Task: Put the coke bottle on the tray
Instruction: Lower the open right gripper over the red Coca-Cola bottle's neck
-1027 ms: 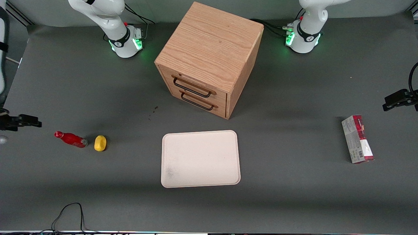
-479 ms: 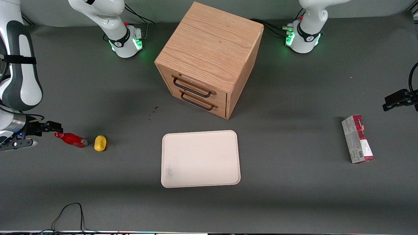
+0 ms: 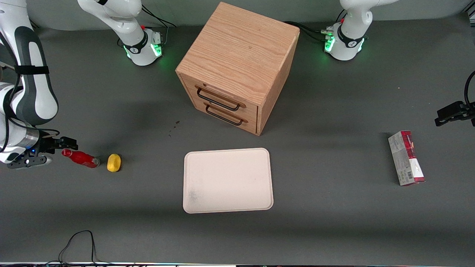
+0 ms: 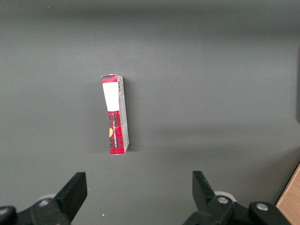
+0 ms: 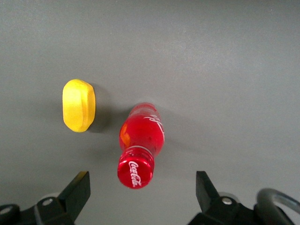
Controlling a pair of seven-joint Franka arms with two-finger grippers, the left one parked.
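The glossy red coke bottle point(image 3: 80, 158) lies on the matte grey table point(image 3: 334, 207) toward the working arm's end, a smooth yellow oval lump point(image 3: 114, 162) just beside it. The flat cream tray point(image 3: 227, 180), rounded at its corners, lies close in front of the grained wooden cabinet point(image 3: 237, 66). Since half a second ago the gripper point(image 3: 55, 148) has edged closer over the bottle's cap. Its fingers point(image 5: 75, 193) are spread wide, holding nothing.
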